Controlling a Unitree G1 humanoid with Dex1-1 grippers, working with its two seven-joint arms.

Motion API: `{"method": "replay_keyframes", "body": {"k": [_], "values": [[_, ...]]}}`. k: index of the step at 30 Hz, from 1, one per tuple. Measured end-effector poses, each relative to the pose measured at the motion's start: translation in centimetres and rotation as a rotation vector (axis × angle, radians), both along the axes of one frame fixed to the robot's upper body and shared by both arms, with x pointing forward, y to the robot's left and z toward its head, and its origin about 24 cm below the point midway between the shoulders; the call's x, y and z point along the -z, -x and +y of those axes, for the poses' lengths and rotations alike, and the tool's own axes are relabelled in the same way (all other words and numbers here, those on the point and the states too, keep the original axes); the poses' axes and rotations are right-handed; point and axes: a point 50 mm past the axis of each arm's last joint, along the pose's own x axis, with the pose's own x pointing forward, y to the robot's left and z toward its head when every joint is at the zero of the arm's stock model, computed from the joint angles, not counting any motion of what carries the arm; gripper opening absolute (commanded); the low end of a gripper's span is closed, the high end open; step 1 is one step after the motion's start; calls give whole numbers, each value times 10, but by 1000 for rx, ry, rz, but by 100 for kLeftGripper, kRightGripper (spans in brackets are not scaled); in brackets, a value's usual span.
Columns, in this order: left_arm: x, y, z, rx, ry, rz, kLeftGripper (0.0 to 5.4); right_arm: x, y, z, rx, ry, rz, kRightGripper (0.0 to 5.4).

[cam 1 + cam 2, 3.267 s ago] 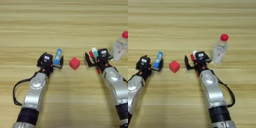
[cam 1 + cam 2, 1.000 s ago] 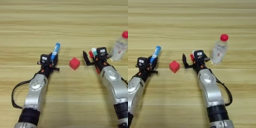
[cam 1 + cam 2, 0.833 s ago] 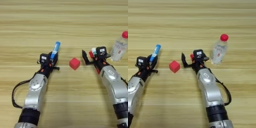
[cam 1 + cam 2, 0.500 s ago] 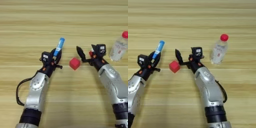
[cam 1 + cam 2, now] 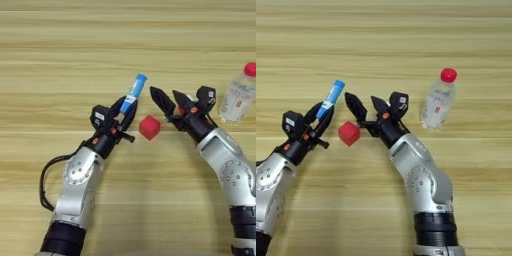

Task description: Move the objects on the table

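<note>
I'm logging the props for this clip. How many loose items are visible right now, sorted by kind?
Cubes: 1, the small red cube
Tubes: 1, the short blue tube in the left claw
Bottles: 1, the clear plastic bottle with red cap
Total: 3

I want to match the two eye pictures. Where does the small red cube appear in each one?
Left eye view: the small red cube lies a little right of centre, between the two tools.
Right eye view: the same cube lies left of centre.
Shared landmark: the clear plastic bottle with its red cap lies to the cube's right in both views.
</note>
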Motion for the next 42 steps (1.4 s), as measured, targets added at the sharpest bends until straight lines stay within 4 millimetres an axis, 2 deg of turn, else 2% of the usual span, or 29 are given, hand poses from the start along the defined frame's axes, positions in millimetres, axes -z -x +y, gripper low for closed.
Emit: {"method": "replay_keyframes", "body": {"k": [9, 27, 42], "values": [[-4, 8, -9, 86, 22, -41, 136, 0, 3, 3, -62, -61, 37, 540], [3, 21, -24, 201, -9, -28, 136, -7, 6, 7, -122, -108, 22, 540], [2, 20, -22, 190, -10, -39, 136, -5, 7, 8, -144, -119, 46, 368]]}}
